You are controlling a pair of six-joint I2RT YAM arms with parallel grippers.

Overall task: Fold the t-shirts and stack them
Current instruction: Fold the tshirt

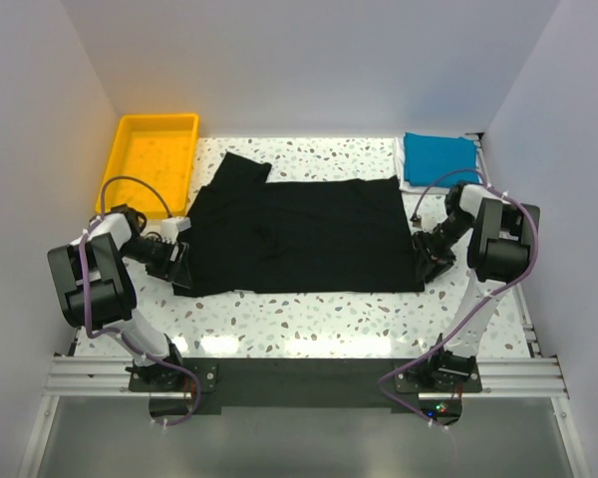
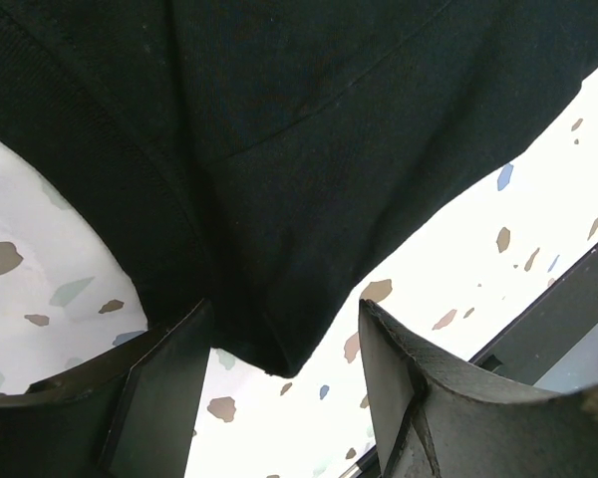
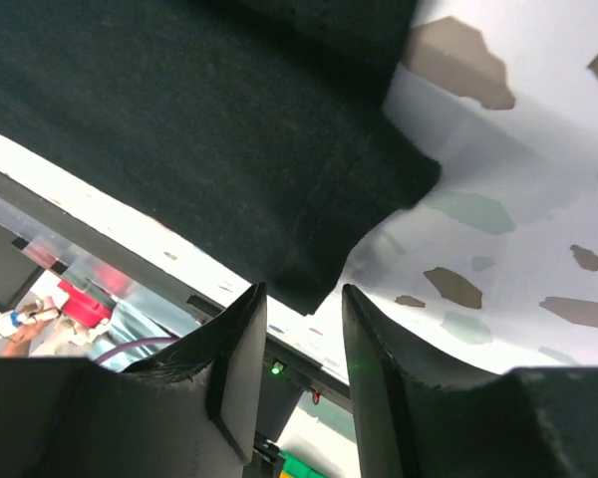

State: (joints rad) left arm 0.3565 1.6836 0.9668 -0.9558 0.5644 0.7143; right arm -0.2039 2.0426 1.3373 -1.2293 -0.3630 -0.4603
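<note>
Bending low beside the black t-shirt [image 1: 299, 234], left pincer [image 2: 284, 314] and right pincer [image 3: 301, 294] both gape apart.

My left gripper [image 1: 176, 261] points toward three o'clock, jaws wide apart; my right gripper [image 1: 425, 261] points toward eight o'clock, jaws narrowly parted.

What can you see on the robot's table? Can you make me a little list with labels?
black shirt: spread out flat in the middle of the table
blue shirt: folded, far right corner
yellow tray: far left corner
left pincer: open, the black shirt's near left corner between its fingers
right pincer: open, at the near right corner
</note>
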